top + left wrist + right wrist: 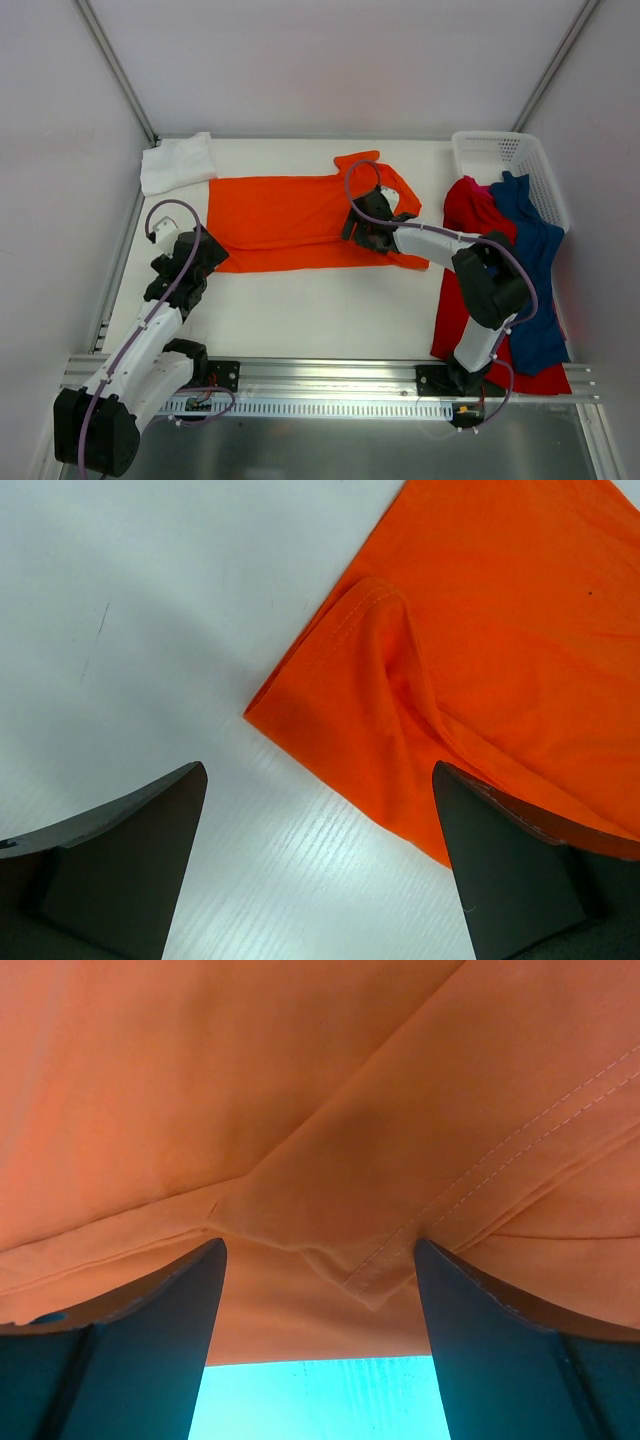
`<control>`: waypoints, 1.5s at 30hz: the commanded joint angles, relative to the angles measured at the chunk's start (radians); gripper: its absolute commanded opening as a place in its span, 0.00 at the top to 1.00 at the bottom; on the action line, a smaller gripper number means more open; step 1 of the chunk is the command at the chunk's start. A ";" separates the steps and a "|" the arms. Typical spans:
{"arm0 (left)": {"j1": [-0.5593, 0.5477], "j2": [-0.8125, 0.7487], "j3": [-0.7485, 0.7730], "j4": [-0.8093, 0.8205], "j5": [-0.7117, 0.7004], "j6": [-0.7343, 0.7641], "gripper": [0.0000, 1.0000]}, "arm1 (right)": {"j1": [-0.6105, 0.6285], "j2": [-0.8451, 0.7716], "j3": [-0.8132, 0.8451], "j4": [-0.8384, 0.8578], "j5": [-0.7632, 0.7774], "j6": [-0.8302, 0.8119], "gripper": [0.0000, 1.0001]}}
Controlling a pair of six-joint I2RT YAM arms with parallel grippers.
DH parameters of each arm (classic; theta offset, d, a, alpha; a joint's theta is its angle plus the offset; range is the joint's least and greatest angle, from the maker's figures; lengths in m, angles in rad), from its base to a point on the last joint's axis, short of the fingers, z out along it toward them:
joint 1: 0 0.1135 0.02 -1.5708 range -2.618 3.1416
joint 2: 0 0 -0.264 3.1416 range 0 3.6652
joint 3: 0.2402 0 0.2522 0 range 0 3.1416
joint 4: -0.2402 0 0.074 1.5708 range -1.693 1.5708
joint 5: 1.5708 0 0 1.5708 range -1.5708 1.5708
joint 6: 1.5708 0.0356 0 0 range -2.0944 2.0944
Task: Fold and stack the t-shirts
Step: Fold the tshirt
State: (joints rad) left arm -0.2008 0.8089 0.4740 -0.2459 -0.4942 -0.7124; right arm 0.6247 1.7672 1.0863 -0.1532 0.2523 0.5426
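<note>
Table (300, 320) | left gripper (318, 775) open at orange t-shirt (270, 215) corner | right gripper (320, 1250) open astride its fold

Orange t-shirt (280, 222), white basket (520, 155)

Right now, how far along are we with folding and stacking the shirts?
Done: the white shirt looks folded at the far left corner. In hand: the orange shirt lies spread mid-table; the right gripper straddles a seamed fold at its right end, jaws apart, and the open left gripper hovers by its near left corner. Left: the red shirt and dark blue shirt lie heaped by the basket, unfolded.
</note>
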 commanded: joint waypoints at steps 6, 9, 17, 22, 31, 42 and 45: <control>0.011 0.001 -0.005 0.003 0.003 0.019 0.03 | 0.004 -0.014 0.011 0.024 0.033 0.023 0.27; 0.011 0.021 -0.003 0.005 -0.001 0.013 0.03 | 0.004 -0.029 0.003 0.006 0.042 0.029 0.28; 0.012 0.067 -0.002 0.010 -0.012 -0.010 0.03 | 0.012 -0.135 -0.045 -0.049 0.110 0.036 0.24; 0.012 0.078 -0.002 0.013 -0.012 -0.012 0.03 | 0.012 -0.135 -0.072 -0.031 0.104 0.042 0.23; 0.011 0.069 -0.008 0.014 -0.014 -0.010 0.03 | 0.012 -0.078 -0.071 -0.002 0.084 0.056 0.24; 0.011 0.082 -0.006 0.016 -0.012 -0.015 0.03 | 0.015 -0.025 -0.069 0.029 0.067 0.069 0.25; 0.011 0.082 -0.006 0.017 -0.012 -0.016 0.04 | 0.013 -0.012 -0.063 0.034 0.065 0.066 0.30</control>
State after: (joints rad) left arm -0.2008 0.8848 0.4728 -0.2459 -0.4961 -0.7174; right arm 0.6331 1.7435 1.0168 -0.1478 0.3233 0.5922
